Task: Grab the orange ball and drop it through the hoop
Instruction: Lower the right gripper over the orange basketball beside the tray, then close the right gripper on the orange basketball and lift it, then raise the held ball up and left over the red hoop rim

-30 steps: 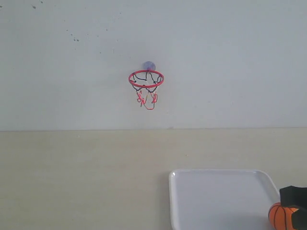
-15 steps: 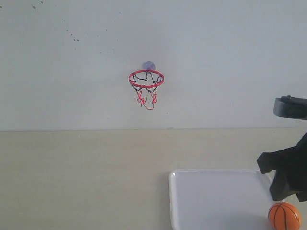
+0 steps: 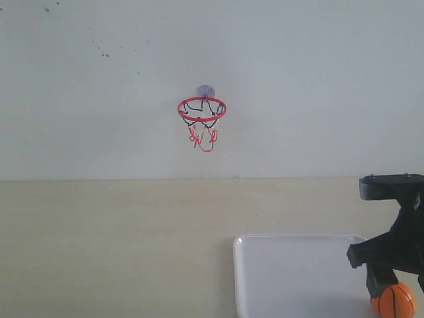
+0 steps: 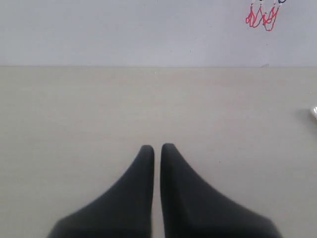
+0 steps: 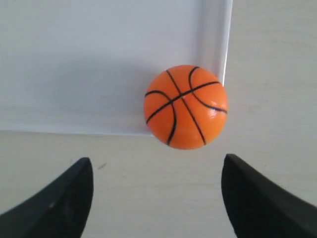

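The orange ball (image 3: 395,302) lies in the near right corner of the white tray (image 3: 298,278). In the right wrist view the orange ball (image 5: 185,106) rests against the tray's rim (image 5: 215,39). My right gripper (image 5: 157,159) hangs open a little short of the ball, fingers wide apart and empty. Seen from outside, the right gripper (image 3: 383,286) is just above and left of the ball. The hoop (image 3: 201,110) with its red ring and net is fixed to the wall. My left gripper (image 4: 157,147) is shut and empty over bare table; the net's (image 4: 261,18) lower end shows beyond it.
The pale wooden table (image 3: 112,245) runs to the grey wall (image 3: 99,79). The tray fills the near right part. A sliver of the tray's edge (image 4: 314,113) shows in the left wrist view.
My right gripper rose from beside the ball, then came back down and leftward, now hovering open just above it. The ball has barely shifted.
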Controlling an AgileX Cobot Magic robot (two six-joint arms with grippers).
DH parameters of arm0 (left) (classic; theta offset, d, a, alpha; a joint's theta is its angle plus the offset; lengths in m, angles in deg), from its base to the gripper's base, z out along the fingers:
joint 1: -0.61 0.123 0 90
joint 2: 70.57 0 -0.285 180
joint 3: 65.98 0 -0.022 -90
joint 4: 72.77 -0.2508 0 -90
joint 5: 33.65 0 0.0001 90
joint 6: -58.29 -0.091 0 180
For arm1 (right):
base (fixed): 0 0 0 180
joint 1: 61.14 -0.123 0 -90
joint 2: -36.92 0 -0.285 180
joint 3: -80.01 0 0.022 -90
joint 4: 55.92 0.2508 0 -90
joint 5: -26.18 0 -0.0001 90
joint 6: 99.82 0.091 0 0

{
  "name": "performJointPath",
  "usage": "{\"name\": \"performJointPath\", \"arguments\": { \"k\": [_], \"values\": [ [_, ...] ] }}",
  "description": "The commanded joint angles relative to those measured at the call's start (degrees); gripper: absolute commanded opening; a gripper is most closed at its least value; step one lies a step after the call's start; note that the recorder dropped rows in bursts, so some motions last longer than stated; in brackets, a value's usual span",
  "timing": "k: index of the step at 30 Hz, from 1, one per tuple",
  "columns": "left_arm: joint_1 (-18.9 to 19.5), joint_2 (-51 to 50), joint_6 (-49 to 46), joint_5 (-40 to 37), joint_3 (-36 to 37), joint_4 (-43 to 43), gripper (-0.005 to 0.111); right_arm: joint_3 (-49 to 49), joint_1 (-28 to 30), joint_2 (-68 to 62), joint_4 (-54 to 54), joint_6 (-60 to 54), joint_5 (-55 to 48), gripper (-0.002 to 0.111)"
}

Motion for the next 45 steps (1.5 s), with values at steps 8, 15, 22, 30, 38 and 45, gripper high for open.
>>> {"name": "performJointPath", "arguments": {
  "k": [8, 15, 22, 30, 38, 45],
  "values": [
    [-0.2, 0.2, -0.1, 0.5, 0.2, -0.1, 0.004, -0.2, 0.7, -5.0, -6.9, 5.4, 7.9, 0.069],
    [-0.2, 0.2, -0.1, 0.5, 0.2, -0.1, 0.004, -0.2, 0.7, -8.0, -6.9, 5.5, 8.4, 0.069],
    [-0.2, 0.2, -0.1, 0.5, 0.2, -0.1, 0.004, -0.2, 0.7, -9.5, -6.9, 5.5, 8.7, 0.069],
    [-0.2, 0.2, -0.1, 0.5, 0.2, -0.1, 0.004, -0.2, 0.7, -10.3, -7.1, 5.7, 10.3, 0.003],
    [-0.2, 0.2, -0.1, 0.5, 0.2, -0.1, 0.004, -7.3, 0.6, -3.9, 3.4, -1.7, 12.9, 0.0],
    [-0.2, 0.2, -0.1, 0.5, 0.2, -0.1, 0.004, -21.8, 0.6, -4.2, 32.9, -26.3, 14.2, 0.0]
  ]
}}
